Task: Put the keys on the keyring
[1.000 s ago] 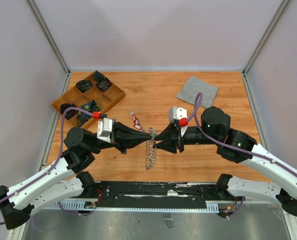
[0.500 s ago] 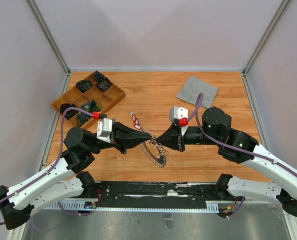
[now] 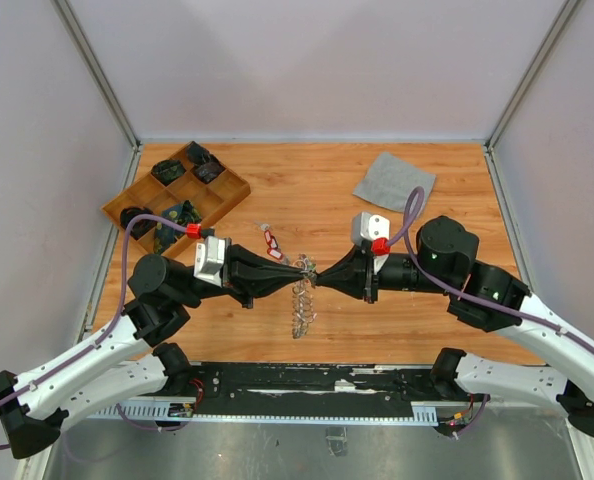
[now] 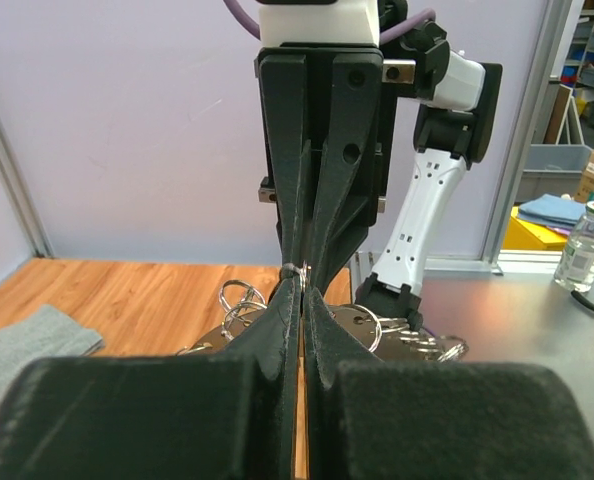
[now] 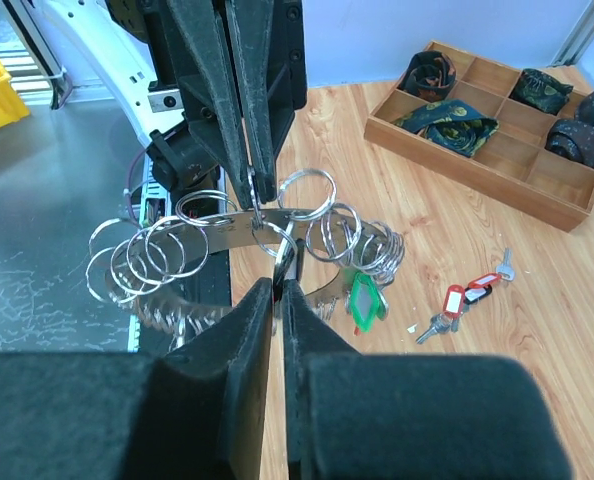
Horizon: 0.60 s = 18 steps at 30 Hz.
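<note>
Keyring [image 3: 299, 298] at mid-frame in the top view, seen edge-on, long axis running from the fingertips straight down toward the bottom edge. Gripped at its upper end from both sides: left hand [image 3: 301, 266] clenched on it, right hand [image 3: 317, 274] likewise, tips nearly meeting. Half a second ago swung out flat toward the lower right; now hanging narrow again, right arm shifted rightward. Red-tagged keys [image 3: 270, 240] loose on the table [image 3: 307, 190], just up-left.

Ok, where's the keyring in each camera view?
Top external: keyring at centre, hanging under the left gripper.
Left wrist: keyring low centre, peeking out either side of the left gripper.
Right wrist: keyring centre left, a band strung with small rings.
Shared landmark: the left gripper's tips, pinching it in every view.
</note>
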### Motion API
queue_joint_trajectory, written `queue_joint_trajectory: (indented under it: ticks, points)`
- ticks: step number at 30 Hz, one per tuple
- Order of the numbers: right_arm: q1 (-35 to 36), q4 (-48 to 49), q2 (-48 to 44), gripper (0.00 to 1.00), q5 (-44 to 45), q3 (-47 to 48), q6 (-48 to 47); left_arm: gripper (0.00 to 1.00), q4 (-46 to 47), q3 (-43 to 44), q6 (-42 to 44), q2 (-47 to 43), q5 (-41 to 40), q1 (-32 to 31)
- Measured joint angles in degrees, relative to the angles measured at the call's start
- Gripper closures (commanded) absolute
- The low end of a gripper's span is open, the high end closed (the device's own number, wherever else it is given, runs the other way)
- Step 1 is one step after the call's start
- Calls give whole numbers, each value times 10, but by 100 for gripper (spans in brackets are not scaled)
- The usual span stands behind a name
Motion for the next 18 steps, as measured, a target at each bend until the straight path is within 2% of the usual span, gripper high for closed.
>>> queue_joint_trajectory:
  ticks: [2, 5, 9, 14, 18]
  points:
    - [0, 0, -2, 80, 0, 0, -2, 99, 0, 0, 0, 1, 3, 0]
    - [0, -9, -2, 75, -1, 1, -10, 99, 0, 0, 0, 2, 7, 0]
    - [0, -31, -11, 76, 6, 5, -25, 99, 0, 0, 0, 2, 10, 0]
    - [0, -33, -31, 81, 18, 7, -31, 99, 0, 0, 0, 3, 17, 0]
    - [0, -22, -34, 81, 35, 9, -10, 100, 1, 0, 0, 5, 21, 0]
